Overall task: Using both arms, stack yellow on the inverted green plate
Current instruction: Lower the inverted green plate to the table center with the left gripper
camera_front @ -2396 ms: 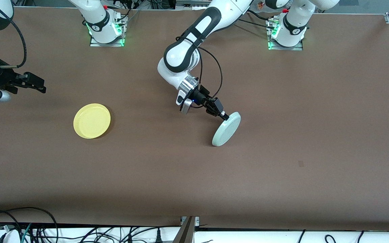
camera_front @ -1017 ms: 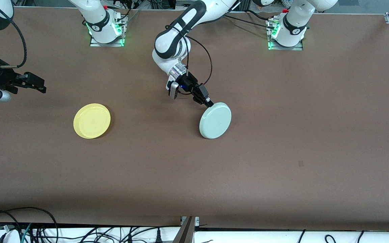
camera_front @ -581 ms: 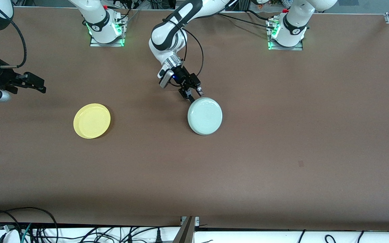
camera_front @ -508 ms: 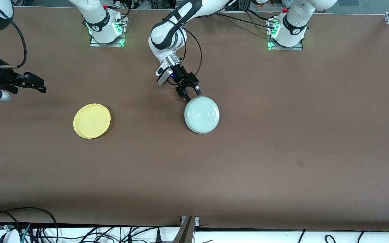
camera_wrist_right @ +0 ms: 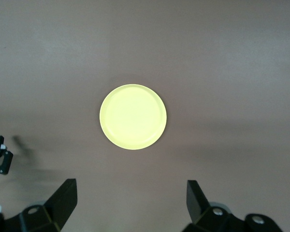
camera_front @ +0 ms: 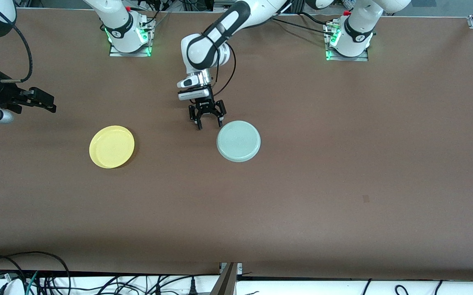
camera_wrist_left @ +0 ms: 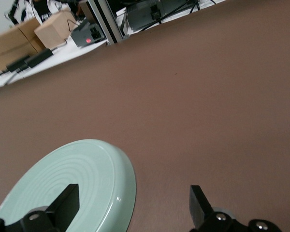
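The green plate [camera_front: 238,141] lies flat near the middle of the table, its ringed underside [camera_wrist_left: 82,176] facing up. My left gripper [camera_front: 209,124] hangs open just above the table at the plate's rim, on the side toward the right arm's end. In the left wrist view the left gripper [camera_wrist_left: 133,205] has one finger [camera_wrist_left: 67,203] over the plate's edge and the other over bare table, holding nothing. The yellow plate [camera_front: 112,146] sits rim up toward the right arm's end. My right gripper [camera_front: 52,104] waits open and empty, high over the table beside the yellow plate [camera_wrist_right: 133,116].
The two arm bases [camera_front: 129,37] [camera_front: 348,39] stand along the table's back edge. Cables [camera_front: 35,274] and a metal bracket [camera_front: 228,278] lie below the table's near edge. A small dark mark [camera_front: 366,198] is on the brown table toward the left arm's end.
My left gripper opened and let go of the green plate, which dropped from tilted to flat with its underside up. The gripper then swung toward the right arm's end. The right arm stayed still.
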